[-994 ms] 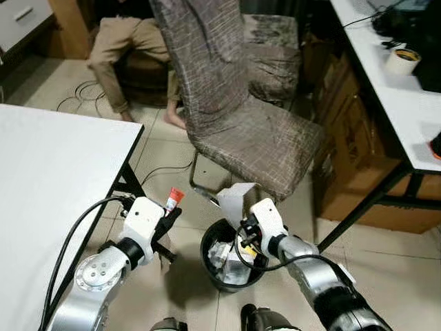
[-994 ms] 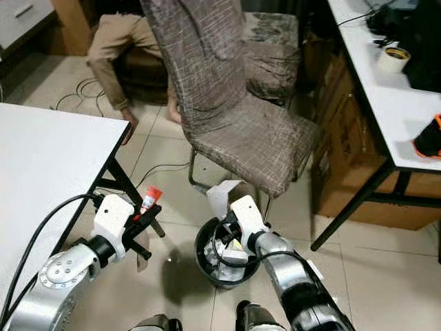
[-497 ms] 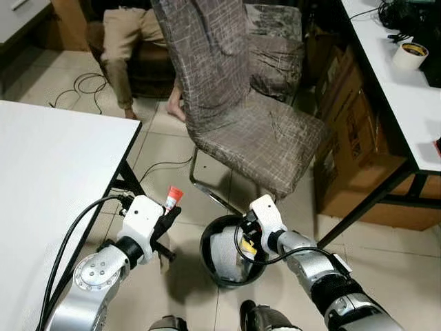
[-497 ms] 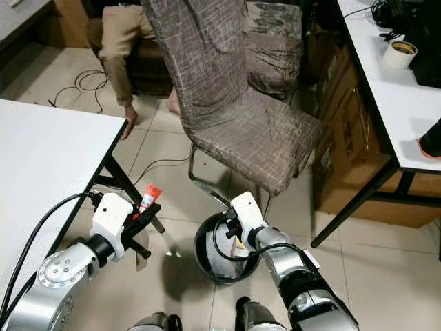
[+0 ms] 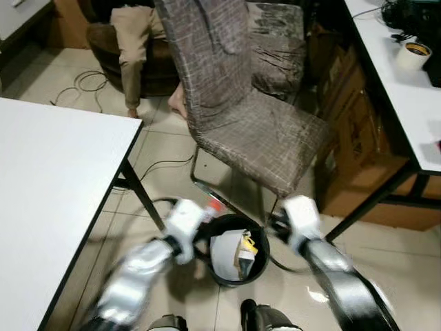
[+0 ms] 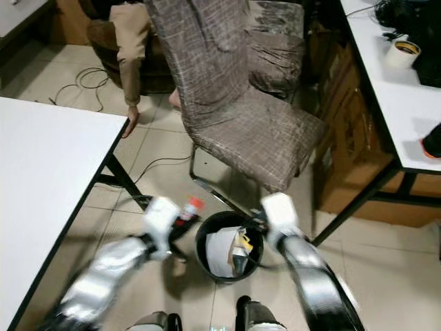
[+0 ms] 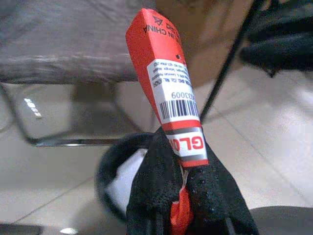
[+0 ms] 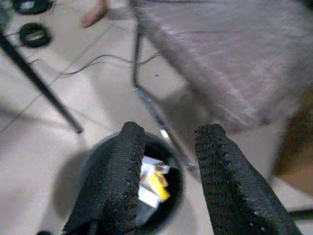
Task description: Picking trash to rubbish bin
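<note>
The left gripper (image 7: 183, 196) is clamped on a red tube (image 7: 168, 103), label and barcode facing the wrist camera, the tube's flat end sticking up past the black fingers (image 7: 151, 196). From the head views the tube (image 6: 191, 205) sits just beside the left rim of the bin (image 6: 202, 256), both arms blurred. The bin is a round black one on the tiled floor, right in front of the robot's feet, already holding white paper (image 6: 222, 249) and a yellow scrap (image 6: 242, 241).

The right gripper (image 8: 168, 161) hangs above the bin's right side, fingers (image 8: 120, 181) spread apart with nothing between them; through the gap the wrist camera looks down into the bin (image 8: 88, 169).

Behind the bin stands a chair (image 5: 248, 117) in a brown cover. A white table (image 5: 48, 193) lies to the left, another (image 5: 406, 89) to the right with a roll of tape (image 5: 413, 55) on it. A person's leg (image 5: 134, 48) shows at the back.
</note>
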